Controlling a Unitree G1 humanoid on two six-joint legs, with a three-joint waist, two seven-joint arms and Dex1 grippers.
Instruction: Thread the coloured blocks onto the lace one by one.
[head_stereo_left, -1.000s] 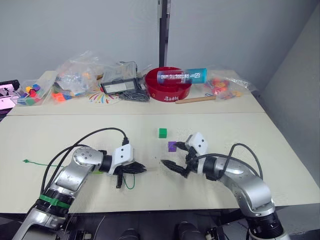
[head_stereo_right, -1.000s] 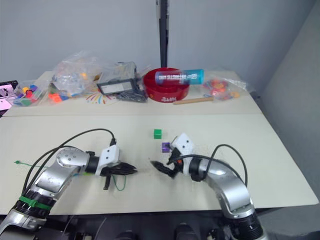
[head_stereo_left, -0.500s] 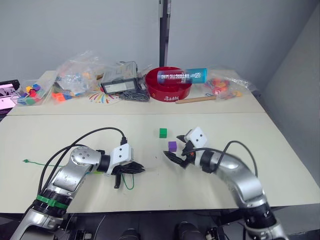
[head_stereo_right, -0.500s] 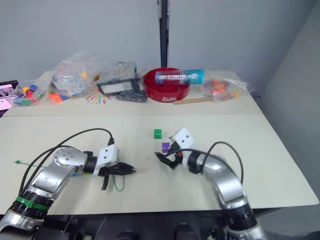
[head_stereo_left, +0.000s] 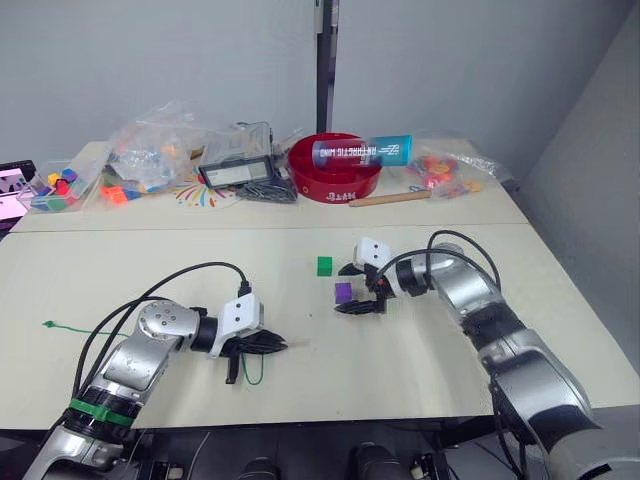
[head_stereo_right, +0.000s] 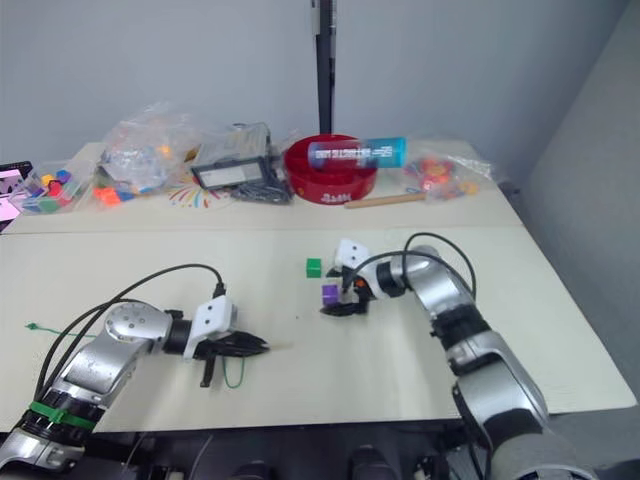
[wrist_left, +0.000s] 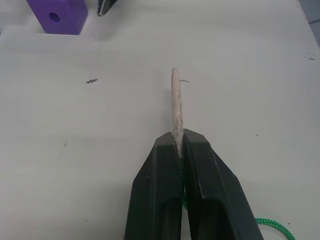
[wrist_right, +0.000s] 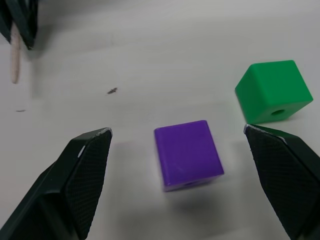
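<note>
A purple block (head_stereo_left: 344, 292) and a green block (head_stereo_left: 325, 265) lie on the pale table (head_stereo_left: 150, 270) near its middle. My right gripper (head_stereo_left: 353, 290) is open, one finger on each side of the purple block (wrist_right: 188, 154), not touching it. The green block (wrist_right: 272, 97) sits just beyond one finger. My left gripper (head_stereo_left: 272, 344) is shut on the lace (head_stereo_left: 60, 325), low over the table to the left of the blocks. The lace's pale stiff tip (wrist_left: 175, 105) sticks out past the fingertips (wrist_left: 196, 145) toward the purple block (wrist_left: 57, 15). A green loop of lace (head_stereo_left: 257, 373) lies under the gripper.
On the back table stand a red bowl (head_stereo_left: 335, 172) with a blue tube (head_stereo_left: 362, 152) across it, a black tray (head_stereo_left: 240, 172), a wooden stick (head_stereo_left: 390, 199) and plastic bags of toy pieces (head_stereo_left: 150, 150). A box of coloured pieces (head_stereo_left: 55, 190) sits far left.
My right gripper has swung forward from the near side of the table and now straddles the purple block. The left gripper has stayed put with the lace tip.
</note>
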